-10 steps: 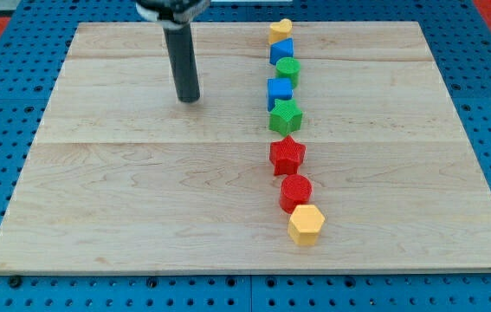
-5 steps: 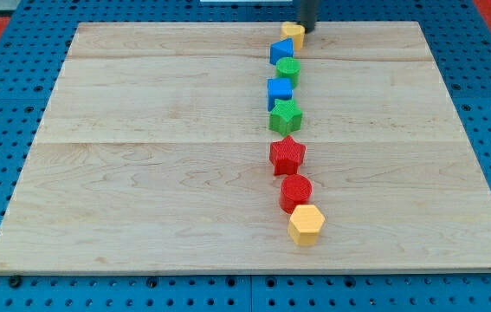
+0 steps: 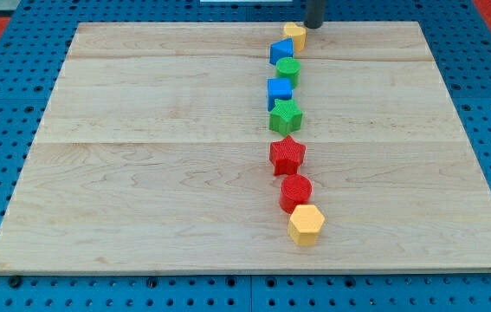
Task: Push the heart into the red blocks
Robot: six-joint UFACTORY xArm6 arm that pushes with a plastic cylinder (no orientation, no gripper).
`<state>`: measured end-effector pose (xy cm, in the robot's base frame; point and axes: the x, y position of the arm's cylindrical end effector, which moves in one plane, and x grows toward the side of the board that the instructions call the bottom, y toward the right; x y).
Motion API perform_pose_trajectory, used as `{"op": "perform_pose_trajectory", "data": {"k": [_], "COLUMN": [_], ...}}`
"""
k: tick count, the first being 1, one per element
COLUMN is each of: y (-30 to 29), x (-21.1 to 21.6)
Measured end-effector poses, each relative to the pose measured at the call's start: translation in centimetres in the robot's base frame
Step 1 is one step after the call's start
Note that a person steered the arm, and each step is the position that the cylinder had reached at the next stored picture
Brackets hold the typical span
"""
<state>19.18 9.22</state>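
A short stub of the robot's rod enters at the view's top edge. It is a dark grey, nearly black cylinder with a smooth, matte surface and straight sides. My tip (image 3: pixel 314 26) is its blunt, flat lower end. The arm above it is cut off by the frame.

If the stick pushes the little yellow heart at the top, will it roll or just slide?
The yellow heart will probably slide, since it sits flat on the smooth wooden board. My tip is beside it at the view's upper right. It may turn, and it would likely bump the blue block touching it.
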Motion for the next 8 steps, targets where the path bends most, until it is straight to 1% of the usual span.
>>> {"op": "perform_pose_trajectory", "data": {"k": [1,2,3,4,5,6,7,8], "y": [-3.9,-4.5,0.3,1.1,4.0,2.2,2.6,3.1], "x": [0.2,3.7,5.4,1.6,4.9,14.1,18.7,14.5]}}
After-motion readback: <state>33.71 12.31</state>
